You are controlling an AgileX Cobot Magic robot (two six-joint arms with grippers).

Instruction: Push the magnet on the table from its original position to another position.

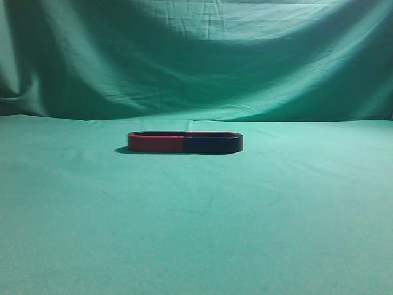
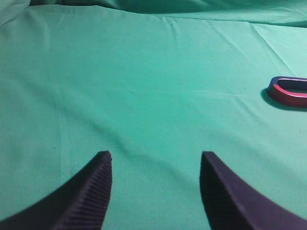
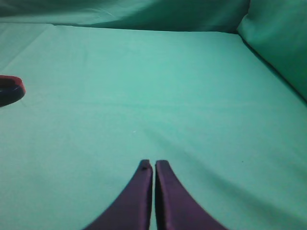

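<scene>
The magnet (image 1: 214, 144) lies flat on the table (image 1: 196, 233), its dark navy outer side facing the exterior view; its open end meets a similar red magnet, and the two form one oval. Its navy curved end, with a red far arm, shows at the left edge of the right wrist view (image 3: 10, 90). My left gripper (image 2: 156, 155) is open and empty over bare cloth, well left of the oval. My right gripper (image 3: 153, 164) is shut on nothing, well right of the magnet. Neither gripper shows in the exterior view.
The similar red-sided magnet (image 1: 155, 143) forms the oval's left half; its curved end shows at the right edge of the left wrist view (image 2: 288, 92). A draped green backdrop (image 1: 196, 55) rises behind the table and along its right side (image 3: 278, 43).
</scene>
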